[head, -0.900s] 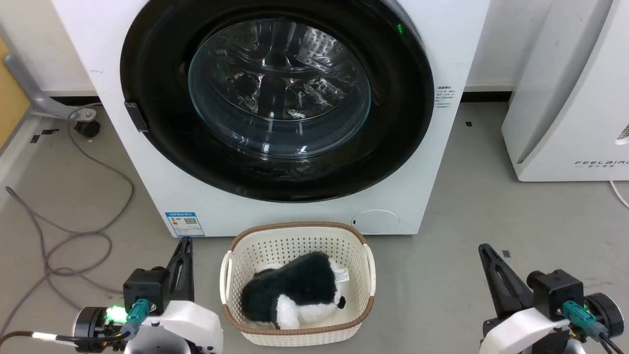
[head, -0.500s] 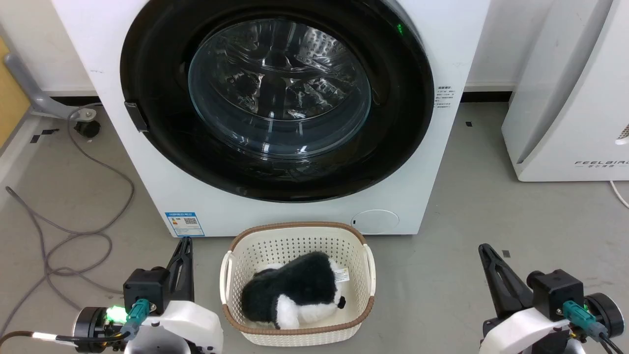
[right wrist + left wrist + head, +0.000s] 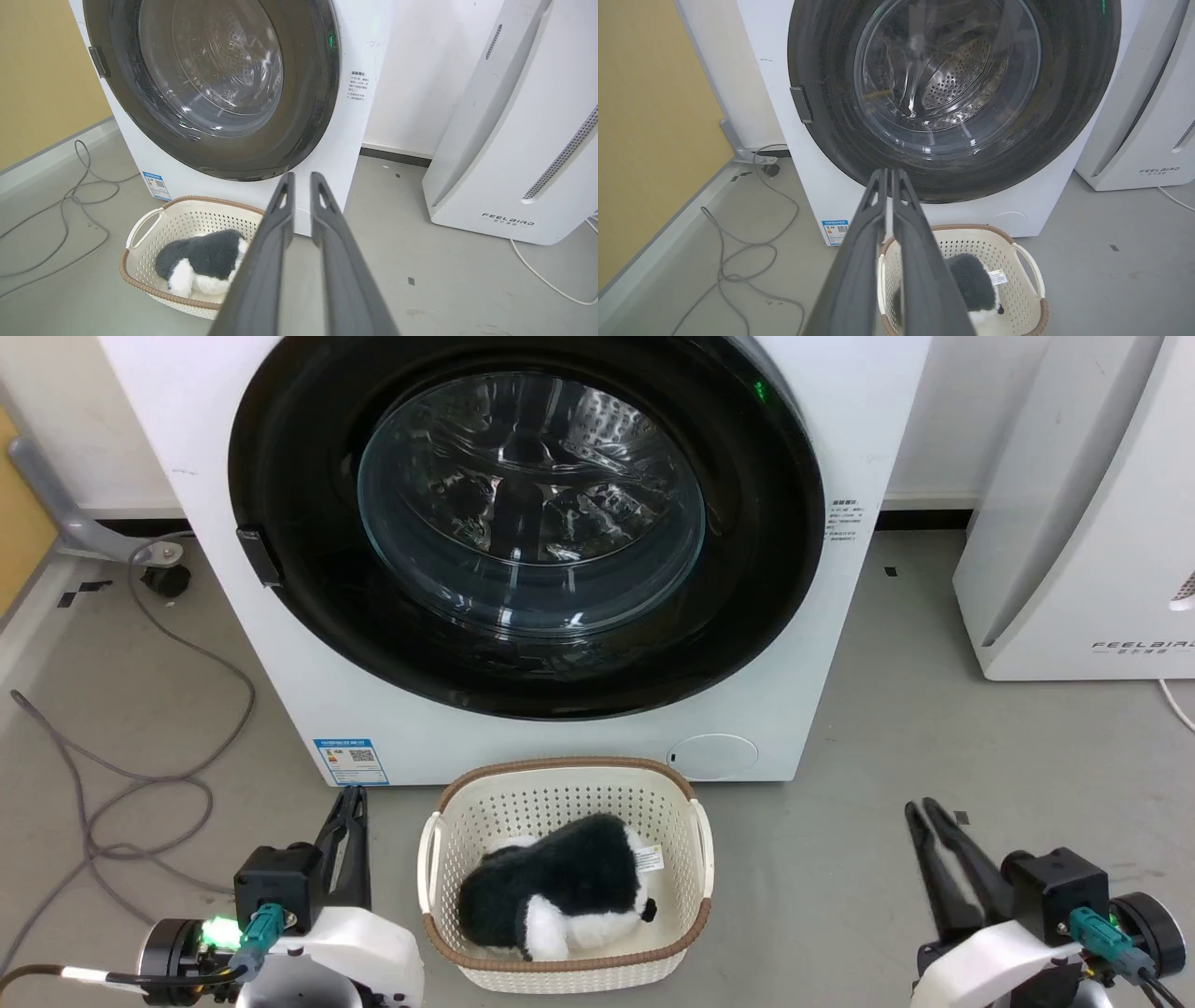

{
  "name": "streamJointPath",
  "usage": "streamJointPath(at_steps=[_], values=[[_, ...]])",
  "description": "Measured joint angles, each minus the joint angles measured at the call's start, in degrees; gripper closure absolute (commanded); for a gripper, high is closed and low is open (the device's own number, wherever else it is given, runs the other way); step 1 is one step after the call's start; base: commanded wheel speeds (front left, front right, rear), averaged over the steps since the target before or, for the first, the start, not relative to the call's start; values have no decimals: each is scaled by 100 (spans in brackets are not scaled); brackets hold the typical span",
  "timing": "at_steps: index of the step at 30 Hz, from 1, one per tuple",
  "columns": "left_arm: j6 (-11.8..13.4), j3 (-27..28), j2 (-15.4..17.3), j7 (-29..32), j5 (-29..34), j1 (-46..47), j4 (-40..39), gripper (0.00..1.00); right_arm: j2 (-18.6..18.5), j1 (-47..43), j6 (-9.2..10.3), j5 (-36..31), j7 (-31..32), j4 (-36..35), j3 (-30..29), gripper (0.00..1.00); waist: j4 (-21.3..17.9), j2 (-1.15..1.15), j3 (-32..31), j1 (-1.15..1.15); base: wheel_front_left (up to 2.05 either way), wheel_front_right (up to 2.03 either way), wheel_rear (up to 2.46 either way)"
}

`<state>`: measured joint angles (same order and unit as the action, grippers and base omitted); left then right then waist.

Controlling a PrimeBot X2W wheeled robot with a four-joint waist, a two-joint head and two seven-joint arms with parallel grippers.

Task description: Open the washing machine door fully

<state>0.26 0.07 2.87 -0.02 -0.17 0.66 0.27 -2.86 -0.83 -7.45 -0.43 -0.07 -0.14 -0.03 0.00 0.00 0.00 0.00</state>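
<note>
Grey floor [image 3: 887,709] out front, and the washing machine door [image 3: 308,644] sits flush shut on the machine, so nothing's done yet. Left pincer [image 3: 353,793] and right pincer [image 3: 920,805] hang low, both closed on nothing, well short of it.

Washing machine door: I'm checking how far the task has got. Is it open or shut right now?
Shut. The door lies flush against the white machine front, with no gap visible at its rim in any view.
</note>
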Motion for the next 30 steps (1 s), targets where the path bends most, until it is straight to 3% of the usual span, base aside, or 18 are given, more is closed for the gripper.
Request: streamJointPath(at_steps=[17,18,19,20,30], values=[[137,-81,-1,-133,-1,2,20,0,0,-2,0,468,-131,-86,-57,0,1,0,28,0,0,0,0],[160,-83,-1,-158,-1,2,21,0,0,-2,0,528,-155,-94,-59,39,2,0,31,0,0,0,0],[167,-90,-1,-163,-1,3,21,0,0,-2,0,577,-159,-101,-64,95,2,0,34,0,0,0,0],[175,-92,-1,-164,-1,3,21,0,0,-2,0,624,-165,-110,-68,100,2,0,37,0,0,0,0],[285,-138,0,-288,0,31,26,0,0,193,1,1656,-287,-11,-307,100,12,0,126,0,0,0,0]])
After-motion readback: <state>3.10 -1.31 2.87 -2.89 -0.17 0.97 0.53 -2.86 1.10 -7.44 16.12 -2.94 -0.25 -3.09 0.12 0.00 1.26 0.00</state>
